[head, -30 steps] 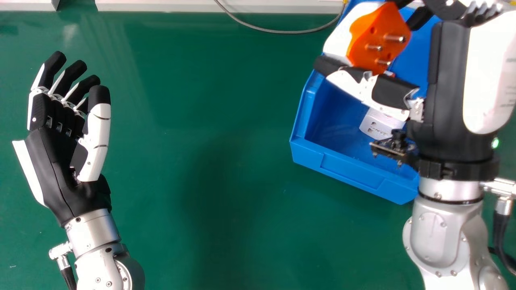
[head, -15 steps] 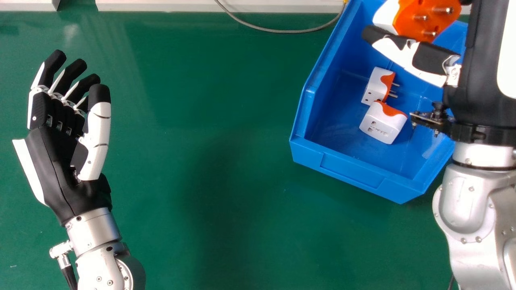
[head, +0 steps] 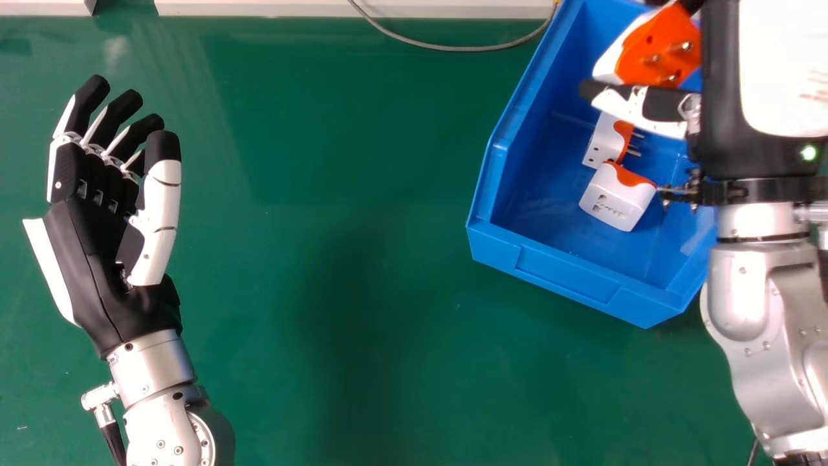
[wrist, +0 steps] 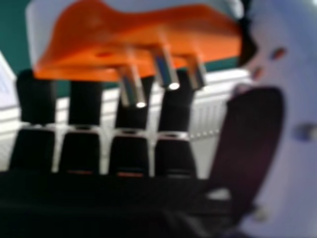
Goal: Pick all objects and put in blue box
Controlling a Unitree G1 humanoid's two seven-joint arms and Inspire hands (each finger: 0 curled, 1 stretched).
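Observation:
In the head view my right hand (head: 728, 84) is over the back right part of the blue box (head: 563, 278). It grips an orange and white plug adapter (head: 660, 48), pins facing outward, above the box. The right hand view shows the same adapter (wrist: 143, 39) between the thumb and fingers of my right hand (wrist: 131, 153). Two more white and orange adapters lie on the box floor, one (head: 605, 142) with its pins to the right, the other (head: 618, 197) just in front of it. At the left, my left hand (head: 97, 259) rests open, palm up, holding nothing.
The green table (head: 336, 194) spreads between the left hand and the box. A grey cable (head: 446, 48) curves along the table's back edge, beside a white strip (head: 259, 8). My right forearm hides the box's right wall.
The right hand first moved right with the adapter, uncovering the two adapters in the box, then came slightly back left and nearer. The left hand has barely shifted.

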